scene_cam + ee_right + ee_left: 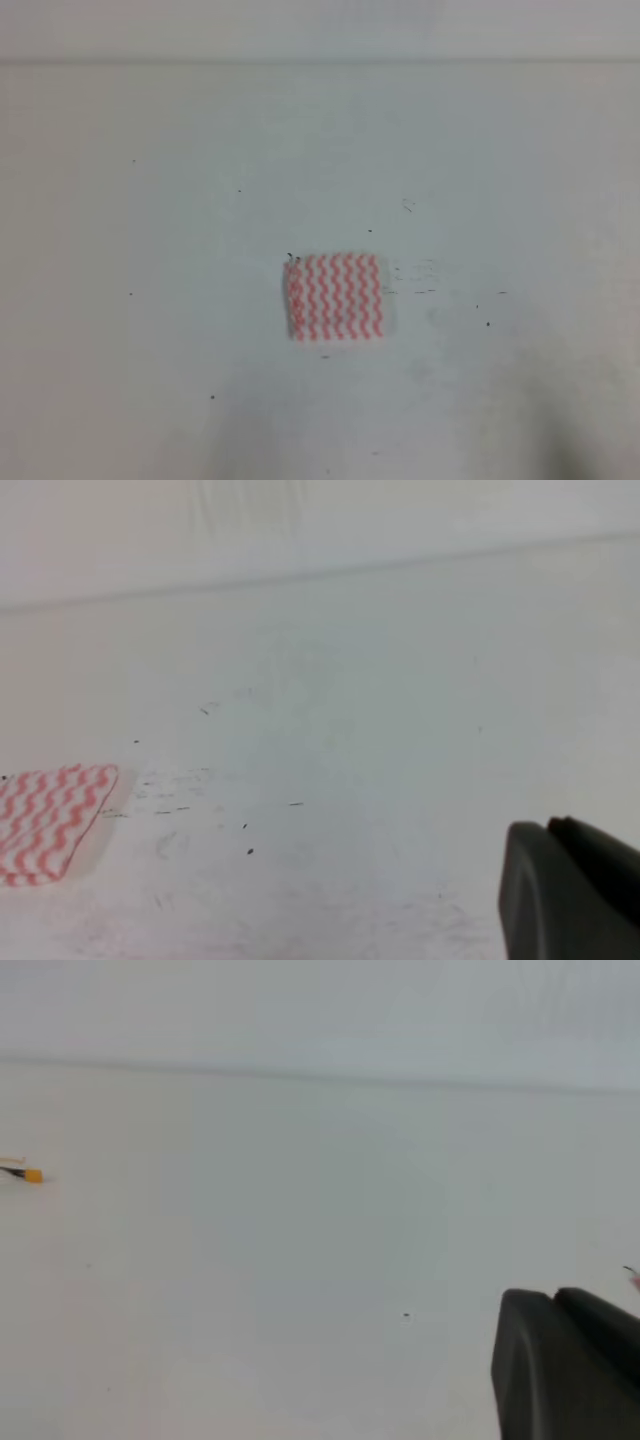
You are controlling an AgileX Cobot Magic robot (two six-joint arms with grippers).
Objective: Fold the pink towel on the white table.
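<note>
**Handling notes: pink towel on the white table**

Since it lies perfectly flat with no visible thickness, the thin rectangular cloth with pink-red and white wavy zigzag stripes, the pink towel (335, 297), should be treated as light, limp and easily dragged. It rests near the middle of the large plain white table (150, 250), apart from everything else. In the exterior high view its outline is a compact, nearly square block, which suggests it may already carry one or more folds; the blur hides any layering, so this cannot be confirmed.

Recommended hold: pinch at a corner or along one short edge, low against the surface, so that the cloth lifts instead of sliding. A grasp at mid-panel would probably bunch the fabric.

To the right of the towel, small dark scuff marks (415, 290) sit just beside its edge. In the left wrist view, a small orange-tipped object (30, 1175) lies on the table, well apart from the towel.

The left gripper (570, 1360) and the right gripper (570, 885) each appear only as a dark body at the lower right of their own wrist view. Neither touches the towel, and whether their jaws stand apart or together cannot be told.
</note>
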